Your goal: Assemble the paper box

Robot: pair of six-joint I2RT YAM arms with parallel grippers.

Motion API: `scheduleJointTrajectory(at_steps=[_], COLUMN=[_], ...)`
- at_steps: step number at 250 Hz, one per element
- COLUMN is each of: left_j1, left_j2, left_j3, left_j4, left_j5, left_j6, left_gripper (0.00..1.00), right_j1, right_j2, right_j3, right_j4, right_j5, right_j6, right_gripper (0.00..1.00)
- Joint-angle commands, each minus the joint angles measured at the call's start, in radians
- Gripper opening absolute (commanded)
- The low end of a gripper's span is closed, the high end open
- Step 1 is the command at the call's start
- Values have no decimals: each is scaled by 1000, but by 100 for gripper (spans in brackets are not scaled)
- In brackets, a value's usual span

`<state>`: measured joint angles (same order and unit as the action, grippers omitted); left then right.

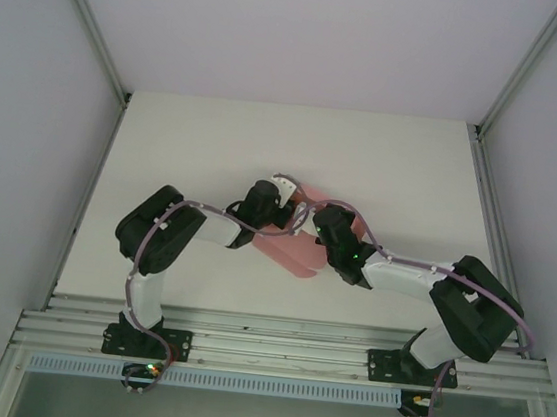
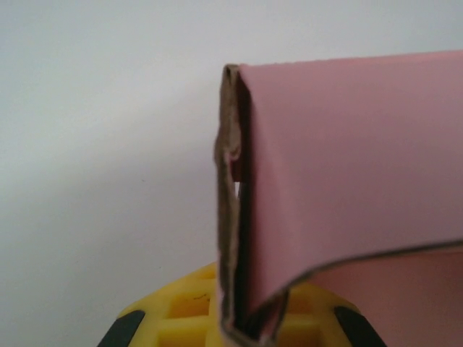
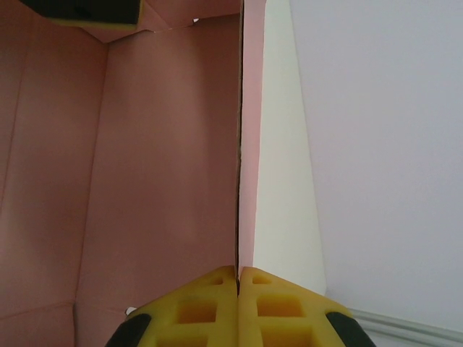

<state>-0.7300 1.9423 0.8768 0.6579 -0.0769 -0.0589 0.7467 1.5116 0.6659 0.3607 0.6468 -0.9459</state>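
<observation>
Along the near edge of the white table (image 1: 216, 141), a ribbed aluminium rail (image 1: 283, 345) carried the left arm (image 1: 165, 236) and the right arm (image 1: 450, 294), both bent inward to meet over the middle. Between their wrists lay the salmon-pink thin card paper box (image 1: 288, 255), only part-folded, its panels open. The right gripper (image 3: 237, 289) had its yellow foam pads pressed together on the thin edge of one upright pink panel, creased card spreading away to its left. The left gripper (image 2: 242, 329) pinched a doubled, folded edge between its own yellow pads, a curved panel rising beyond. Farther back stood pale plain walls (image 1: 309, 31).
</observation>
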Motion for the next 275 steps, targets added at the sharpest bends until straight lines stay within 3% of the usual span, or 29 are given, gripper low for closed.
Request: scheduleJointTrajectory(at_steps=[1, 29, 43, 65, 74, 89, 100, 129, 145, 178, 233, 275], left_j1=[29, 30, 33, 36, 34, 30, 30, 29, 27, 25, 20, 20], left_j2=[37, 31, 22, 8, 1, -11, -20, -36, -37, -33, -32, -22], left_j3=[-27, -53, -68, -92, -102, -117, -124, -131, -130, -134, -130, -114], left_j4=[15, 68, 85, 118, 131, 142, 138, 126, 113, 119, 110, 71], left_j5=[-110, -2, 37, 92, 103, 99, 108, 147, 157, 186, 203, 204], left_j6=[-24, -35, -46, -58, -52, -44, -35, -28, -36, -43, -27, -16], left_gripper=[0, 0, 0, 0, 0, 0, 0, 0, 0, 0, 0, 0], right_j1=[9, 4, 1, -18, -33, -62, -89, -200, -277, -357, -365, -363], right_j2=[-28, -64, -103, -208, -248, -324, -379, -474, -456, -291, 36, 207], right_j3=[-9, -13, -13, -9, -9, -9, -16, -35, -11, 173, 463, 586], right_j4=[-107, -122, -137, -202, -223, -266, -282, -253, -248, -426, -617, -692], right_j5=[-41, -68, -98, -184, -231, -310, -373, -638, -740, -782, -840, -871], right_j6=[72, 145, 203, 310, 363, 445, 509, 712, 843, 1023, 1064, 1075], right_gripper=[0, 11, 33, 55, 67, 76, 87, 98, 98, 97, 94, 90])
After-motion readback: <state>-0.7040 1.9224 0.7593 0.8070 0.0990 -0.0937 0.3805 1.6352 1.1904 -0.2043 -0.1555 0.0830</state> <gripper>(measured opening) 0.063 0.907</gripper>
